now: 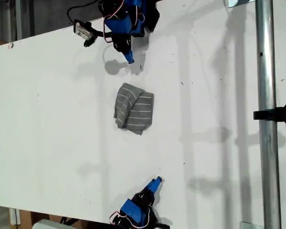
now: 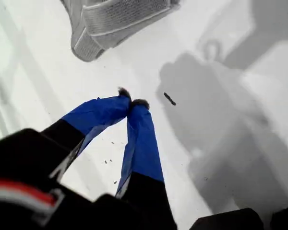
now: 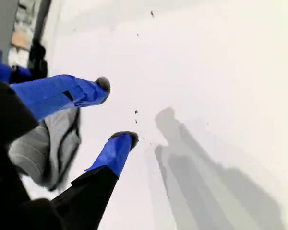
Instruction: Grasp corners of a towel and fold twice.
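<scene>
White table held folded towel apart from my first gripper, tips together, and my second gripper, spread.

I'm running a lab bench: bare white table, clamped metal pole, 2 mounted arms.

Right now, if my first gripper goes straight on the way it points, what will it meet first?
Probably the towel, lying ahead of my first gripper; only bare table between.

The towel is cut off by the first wrist view's edge, its folded-under corners hidden everywhere.
</scene>
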### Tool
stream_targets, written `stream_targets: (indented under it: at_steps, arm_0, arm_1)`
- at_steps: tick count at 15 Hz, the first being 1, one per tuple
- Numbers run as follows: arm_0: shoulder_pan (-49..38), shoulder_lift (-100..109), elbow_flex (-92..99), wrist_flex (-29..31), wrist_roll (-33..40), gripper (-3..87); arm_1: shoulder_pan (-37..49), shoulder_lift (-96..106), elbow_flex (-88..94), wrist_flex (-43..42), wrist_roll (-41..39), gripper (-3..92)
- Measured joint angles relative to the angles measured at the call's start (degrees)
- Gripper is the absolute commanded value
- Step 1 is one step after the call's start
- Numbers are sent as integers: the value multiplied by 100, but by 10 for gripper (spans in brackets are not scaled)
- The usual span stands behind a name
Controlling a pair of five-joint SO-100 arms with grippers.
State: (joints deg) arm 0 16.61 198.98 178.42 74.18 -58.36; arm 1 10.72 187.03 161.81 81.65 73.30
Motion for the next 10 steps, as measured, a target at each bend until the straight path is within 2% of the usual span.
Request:
stream_targets:
  at_steps: [1,3,10]
  arm_0:
    - [-9,0,0,0,79,137]
    - [-26,0,0,0,202,134]
    - [-26,0,0,0,202,120]
  arm_1:
    - [-53,79,352,70,352,2]
    - [-202,149,404,220,853,63]
    - [-510,149,404,299,940,63]
